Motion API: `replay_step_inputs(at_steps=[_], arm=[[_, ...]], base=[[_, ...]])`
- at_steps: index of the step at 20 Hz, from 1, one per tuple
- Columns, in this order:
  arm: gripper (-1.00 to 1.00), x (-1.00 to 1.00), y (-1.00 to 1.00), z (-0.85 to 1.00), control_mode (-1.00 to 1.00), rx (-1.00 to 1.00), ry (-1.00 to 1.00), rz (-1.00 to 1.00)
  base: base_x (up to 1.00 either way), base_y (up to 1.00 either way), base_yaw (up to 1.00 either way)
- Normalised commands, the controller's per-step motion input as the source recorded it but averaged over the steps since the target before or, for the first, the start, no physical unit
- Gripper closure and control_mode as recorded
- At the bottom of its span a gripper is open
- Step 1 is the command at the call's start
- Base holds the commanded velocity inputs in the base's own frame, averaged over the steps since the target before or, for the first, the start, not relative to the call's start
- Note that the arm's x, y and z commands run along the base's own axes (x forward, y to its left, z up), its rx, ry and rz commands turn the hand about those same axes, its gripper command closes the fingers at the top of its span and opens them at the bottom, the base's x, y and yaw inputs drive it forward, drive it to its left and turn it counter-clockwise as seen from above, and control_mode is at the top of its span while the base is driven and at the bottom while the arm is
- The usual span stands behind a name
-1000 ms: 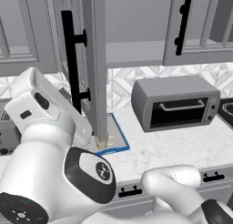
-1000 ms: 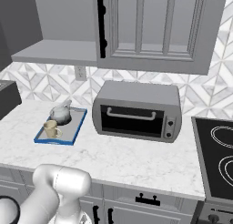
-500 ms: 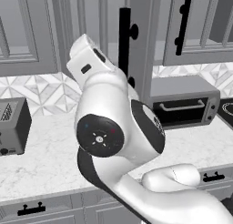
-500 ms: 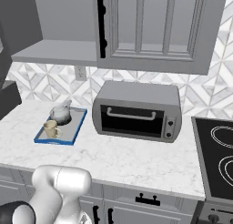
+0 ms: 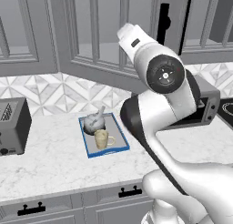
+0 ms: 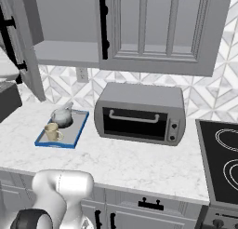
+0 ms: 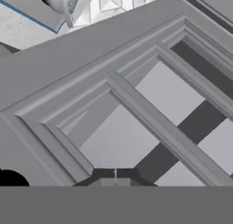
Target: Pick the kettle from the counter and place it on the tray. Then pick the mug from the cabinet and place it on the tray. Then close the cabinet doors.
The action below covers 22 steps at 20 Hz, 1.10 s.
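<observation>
Kettle (image 5: 94,123) and mug (image 5: 102,139) sit on the tray (image 5: 119,148); I judge only the doors (image 6: 158,30) remain, finger spread unreadable.

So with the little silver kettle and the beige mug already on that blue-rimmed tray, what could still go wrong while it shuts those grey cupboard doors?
The tall grey cabinet door hangs partly open over the blue-rimmed grey tray. A swing of the bulky white arm could knock the squat silver kettle or the cream-beige mug. In the hand view the gripper sits flat against the door panel, so it might slip and leave the door ajar.
</observation>
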Motion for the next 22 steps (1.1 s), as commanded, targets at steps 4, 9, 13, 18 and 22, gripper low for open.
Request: replay_step_inputs(at_steps=[4, 9, 13, 18, 22], arm=[[1.0, 1.0, -0.64, 0.0, -1.0, 0.0, -0.03, 0.13], [1.0, 1.0, -0.69, 0.0, -1.0, 0.0, -0.03, 0.16], [1.0, 1.0, -0.37, 0.0, -1.0, 0.0, 0.0, 0.16], [1.0, 1.0, -0.24, -0.04, -1.0, -0.01, 0.01, 0.18], [1.0, 1.0, -0.08, -0.24, -1.0, -0.03, 0.0, 0.18]], base=[[0.0, 0.0, 0.0], [0.0, 0.0, 0.0], [0.0, 0.0, 0.0], [0.0, 0.0, 0.0], [0.0, 0.0, 0.0]])
